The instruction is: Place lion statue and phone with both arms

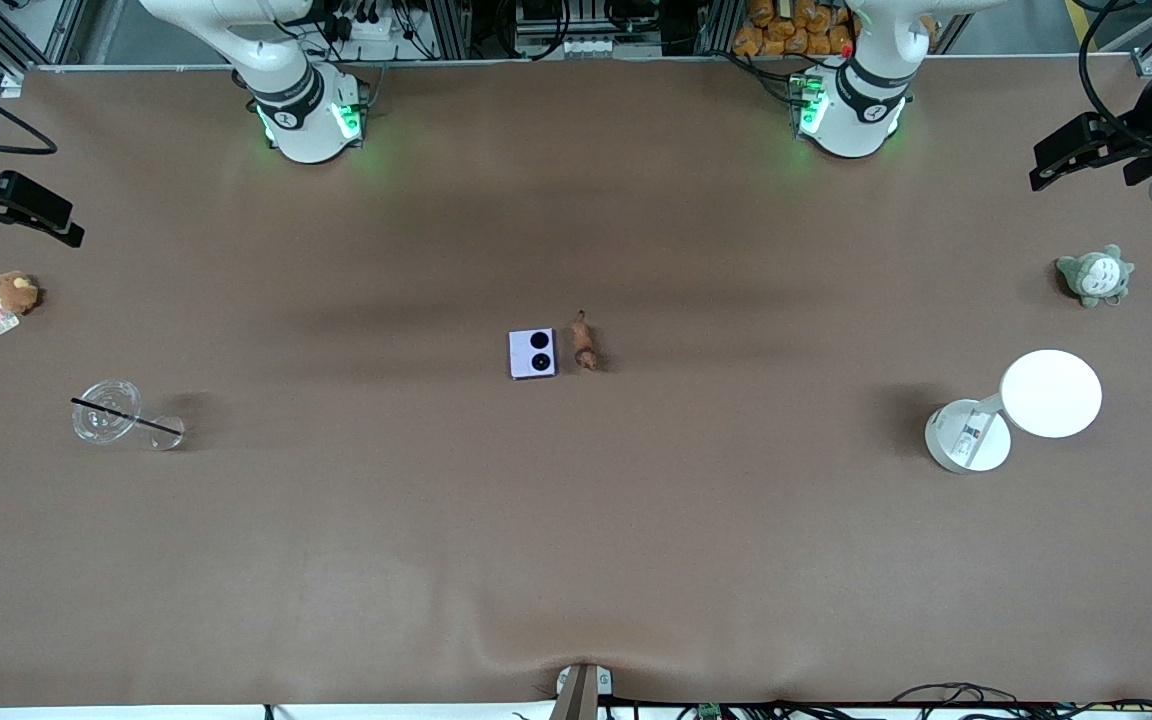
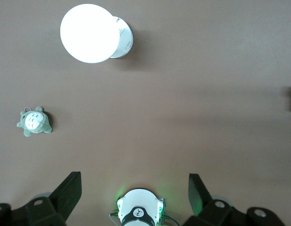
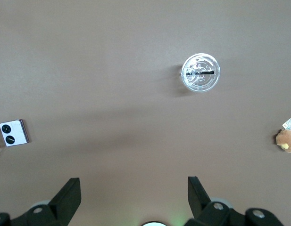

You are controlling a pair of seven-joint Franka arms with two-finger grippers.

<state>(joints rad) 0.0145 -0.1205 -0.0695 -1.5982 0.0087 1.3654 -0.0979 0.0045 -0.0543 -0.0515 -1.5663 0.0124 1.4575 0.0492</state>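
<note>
The pale lavender phone (image 1: 532, 353) lies flat in the middle of the table, its two black circles facing up. The reddish-brown lion statue (image 1: 584, 341) lies close beside it, on the side toward the left arm's end. My left gripper (image 1: 1086, 150) is raised over the left arm's end of the table, open and empty (image 2: 134, 188). My right gripper (image 1: 21, 208) is raised over the right arm's end, open and empty (image 3: 134, 188). The phone also shows in the right wrist view (image 3: 14, 133).
A white disc lamp (image 1: 1021, 405) and a grey-green plush (image 1: 1094, 275) sit toward the left arm's end. A clear cup with a black straw (image 1: 121, 415) and a brown plush with a tag (image 1: 12, 294) sit toward the right arm's end.
</note>
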